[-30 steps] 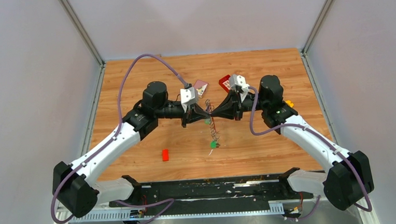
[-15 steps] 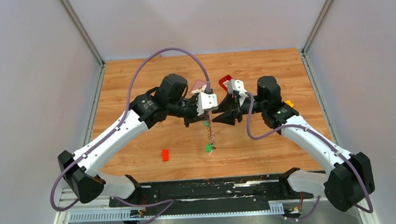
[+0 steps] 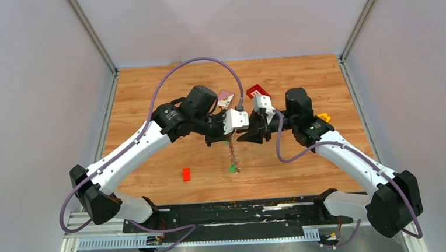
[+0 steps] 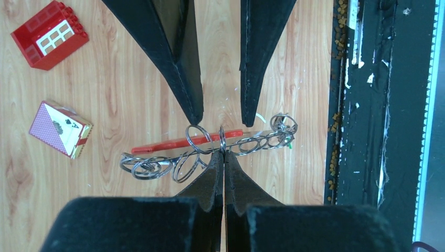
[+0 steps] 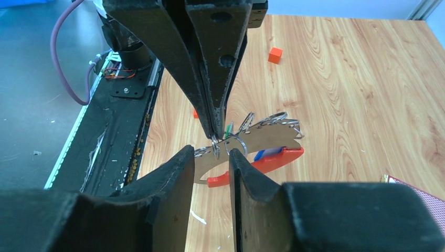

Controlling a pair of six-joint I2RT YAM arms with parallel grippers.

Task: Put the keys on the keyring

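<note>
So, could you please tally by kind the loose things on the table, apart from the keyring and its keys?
Red block: 1
Orange cube: 1
Red toy brick: 1
Card pack: 1
Yellowish piece, partly hidden: 1
Total: 5

Silver keyring [image 4: 162,145] with red arc, green key [image 3: 232,168] (table [image 3: 148,95] wood-grained).

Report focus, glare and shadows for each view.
Top external: even light, soft shadows, keyring too small for detail. Left wrist: its rings crisp with small glints, near foreground blurred. Right wrist: close foreground soft, orange cube sharp.
</note>
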